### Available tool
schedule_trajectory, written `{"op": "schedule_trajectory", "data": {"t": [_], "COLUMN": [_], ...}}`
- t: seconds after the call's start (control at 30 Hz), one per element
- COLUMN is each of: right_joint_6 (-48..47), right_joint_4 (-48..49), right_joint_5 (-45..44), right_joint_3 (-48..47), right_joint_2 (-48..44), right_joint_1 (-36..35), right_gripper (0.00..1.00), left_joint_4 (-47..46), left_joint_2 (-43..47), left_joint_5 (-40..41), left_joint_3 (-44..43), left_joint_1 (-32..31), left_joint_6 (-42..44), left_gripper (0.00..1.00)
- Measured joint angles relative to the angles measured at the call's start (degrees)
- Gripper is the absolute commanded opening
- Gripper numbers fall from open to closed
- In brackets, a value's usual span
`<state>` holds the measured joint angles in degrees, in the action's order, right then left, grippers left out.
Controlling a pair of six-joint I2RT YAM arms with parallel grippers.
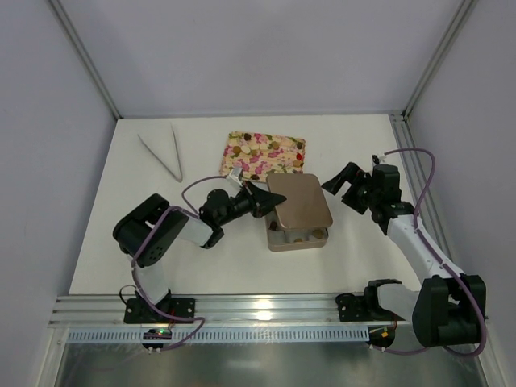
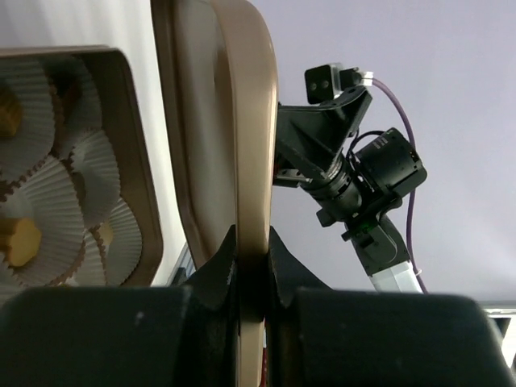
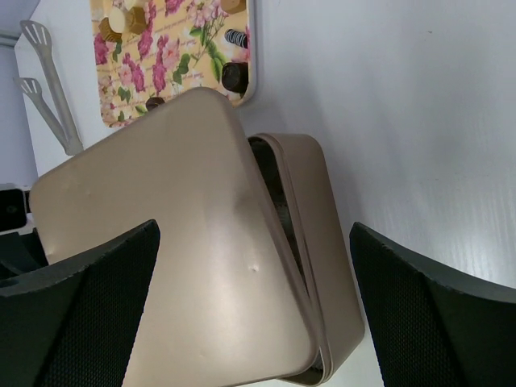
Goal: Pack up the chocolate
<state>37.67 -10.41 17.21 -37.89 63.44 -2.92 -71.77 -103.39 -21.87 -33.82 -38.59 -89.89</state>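
The left pincer [image 1: 266, 199] is clamped on the thin edge of the tan lid [image 1: 300, 200], held askew above the open box [image 1: 298, 248]. Chocolate [image 1: 297, 239] sits inside in paper cups [image 2: 48, 201]; more lies on the floral tray [image 1: 228, 153]. The right pincer [image 1: 355, 192] gapes empty beside the lid. With so slim a grip the lid could pivot, land crooked and crush cups, or push the box along the counter [image 1: 242, 266].

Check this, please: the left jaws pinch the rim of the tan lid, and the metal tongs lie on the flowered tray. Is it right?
Not quite. The left gripper does pinch the rim of the tan lid in its jaws. But the metal tongs lie on the bare table, apart from the flowered tray and to its left, as the top external view shows.
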Motion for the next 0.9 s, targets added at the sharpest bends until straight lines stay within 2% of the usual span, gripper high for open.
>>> {"op": "schedule_trajectory", "data": {"t": [0.57, 0.9], "right_joint_6": [2.58, 3.10], "right_joint_4": [6.78, 8.76], "right_joint_5": [-0.61, -1.25], "right_joint_3": [2.34, 3.04], "right_joint_2": [3.52, 5.31], "right_joint_1": [-4.33, -5.84], "right_gripper": [1.00, 1.00], "left_joint_4": [-1.29, -1.79], "left_joint_2": [-3.45, -4.66], "left_joint_5": [-9.07, -10.40], "left_joint_3": [0.37, 0.68], "left_joint_1": [2.40, 2.73], "left_joint_6": [-4.31, -4.31], "left_gripper": [0.01, 0.01]}}
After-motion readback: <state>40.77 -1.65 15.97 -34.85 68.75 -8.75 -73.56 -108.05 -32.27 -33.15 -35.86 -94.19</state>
